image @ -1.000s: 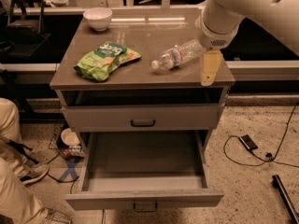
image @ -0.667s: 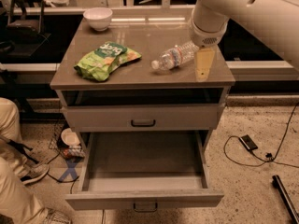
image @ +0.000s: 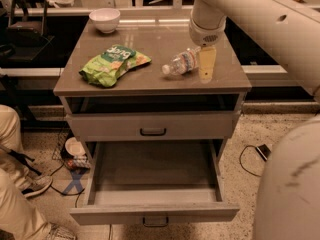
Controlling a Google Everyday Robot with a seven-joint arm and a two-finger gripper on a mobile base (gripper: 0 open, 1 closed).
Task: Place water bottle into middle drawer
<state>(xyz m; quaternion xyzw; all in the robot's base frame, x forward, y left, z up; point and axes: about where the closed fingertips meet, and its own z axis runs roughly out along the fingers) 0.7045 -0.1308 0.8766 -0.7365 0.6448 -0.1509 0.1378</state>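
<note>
The water bottle [image: 181, 63] lay on its side on top of the cabinet [image: 150, 39], right of the cabinet's centre. Its white cap pointed toward the cabinet's front-left and its base toward the back-right. The gripper [image: 206, 64] hung low over the right part of the cabinet top, just beside the bottle's base end. Whether it touched the bottle could not be told, but it was open. The bottle was not yet lifted. The middle drawer [image: 155, 176] stood pulled well out of the cabinet's front, below the shut upper drawer [image: 152, 126], and nothing showed inside it.

The step in hand looked like the reach for the grasp. The round bottle would probably roll if nudged at one end, so the gripper likely needed to shift toward the cabinet's centre and close squarely across the label band. The thin ribbed plastic would likely give, so a moderate squeeze seemed wiser than a hard one. The chip bag [image: 112, 64] on the cabinet's left part and the bowl [image: 104, 19] at its back-left corner were well apart from the bottle and should not hinder. After that, the carry would need to clear the cabinet's front edge and the upper drawer's face. It should end low over the open drawer's floor, so the bottle would not bounce or roll when released.
</note>
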